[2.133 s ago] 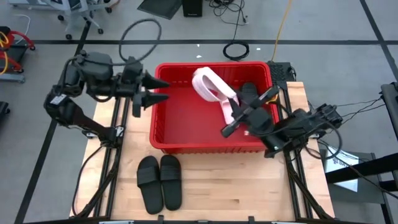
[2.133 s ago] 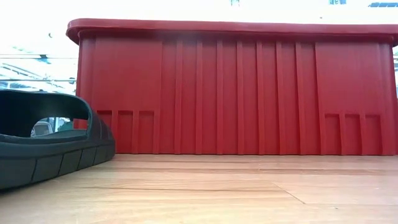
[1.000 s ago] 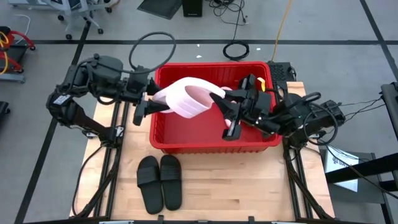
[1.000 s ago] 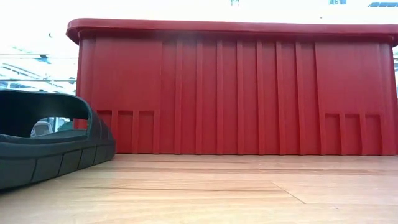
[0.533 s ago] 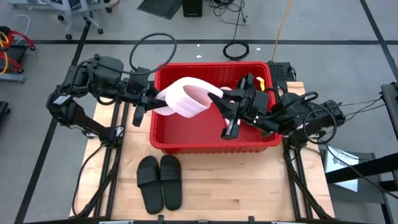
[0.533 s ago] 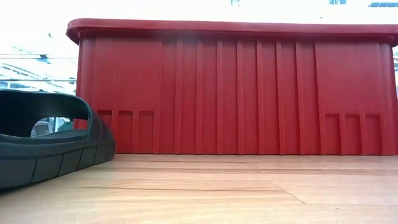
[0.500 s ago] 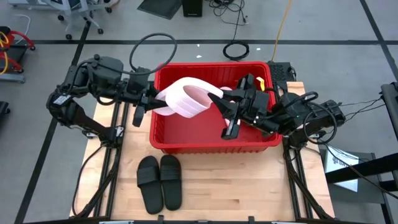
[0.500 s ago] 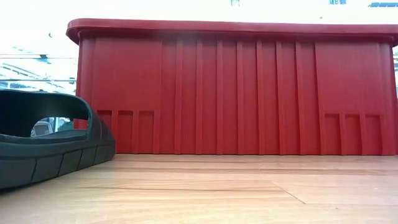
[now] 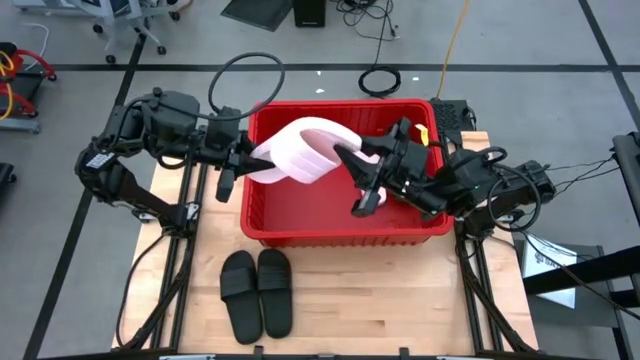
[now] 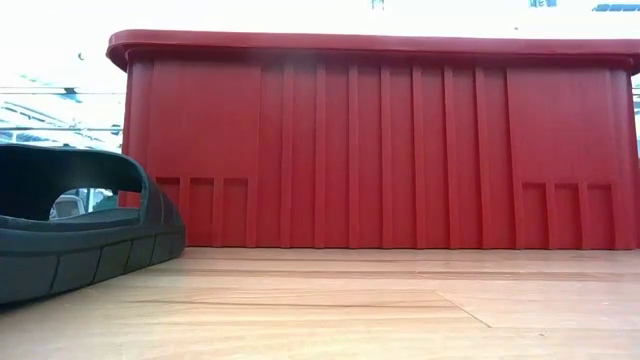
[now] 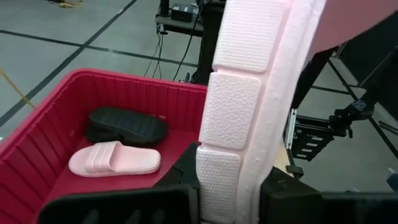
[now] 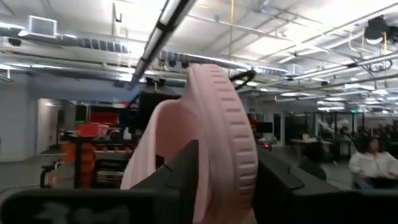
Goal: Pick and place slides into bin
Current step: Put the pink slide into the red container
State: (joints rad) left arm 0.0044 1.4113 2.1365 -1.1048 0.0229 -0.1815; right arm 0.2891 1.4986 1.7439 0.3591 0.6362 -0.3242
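Note:
A pale pink slide (image 9: 305, 150) hangs on edge above the red bin (image 9: 340, 238), spanning between my two grippers. My left gripper (image 9: 243, 165) is shut on its left end and my right gripper (image 9: 352, 180) is opening to let go of its right end. In the left wrist view, another pink slide (image 11: 115, 158) and a black slide (image 11: 127, 127) lie flat on the floor of the bin (image 11: 37, 137). Two black slides (image 9: 257, 292) rest side by side on their soles on the table in front of the bin. One of them shows in the low view (image 10: 70, 240). My left gripper pinches the end of the sole (image 11: 224, 180) between its two fingers, one on each flat face, with the segmented side wall facing the camera. The fingers come almost level from the table's left. The slide is clear of the bin. My right gripper has the slide's other end, its rounded ribbed rim (image 12: 227, 143), between its two fingers (image 12: 273, 183). The fingers come from the table's right, slanting upward. The slide stands on edge, lifted clear.
The bin fills the far half of the table between the two arms, and its front wall (image 10: 370, 150) shows in the low view. Bare wood lies to the right of the black pair (image 9: 400, 300).
My left gripper has shut on the pink slide's left end. My right gripper has tipped a little upward, and the slide's right end has risen slightly with it. The slide has stayed above the bin.

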